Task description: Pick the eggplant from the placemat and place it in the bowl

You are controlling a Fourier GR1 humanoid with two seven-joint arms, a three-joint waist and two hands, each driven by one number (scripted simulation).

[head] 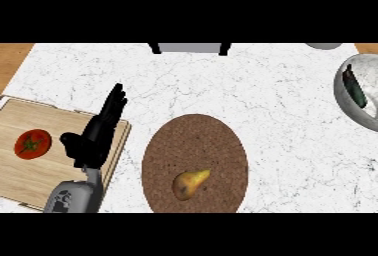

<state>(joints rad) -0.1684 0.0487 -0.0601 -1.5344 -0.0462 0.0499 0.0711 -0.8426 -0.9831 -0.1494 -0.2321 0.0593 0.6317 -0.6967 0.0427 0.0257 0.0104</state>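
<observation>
We logged a white marble counter. The eggplant lay inside the grey bowl at the right edge, well apart from the brown placemat, which carried a pear. The left hand rested over the cutting board near a tomato, fingers straight, holding nothing.

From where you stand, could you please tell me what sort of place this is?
Most likely a kitchen counter: a white marbled top, a wooden cutting board with a tomato on it, and a brown placemat holding a pear.
</observation>
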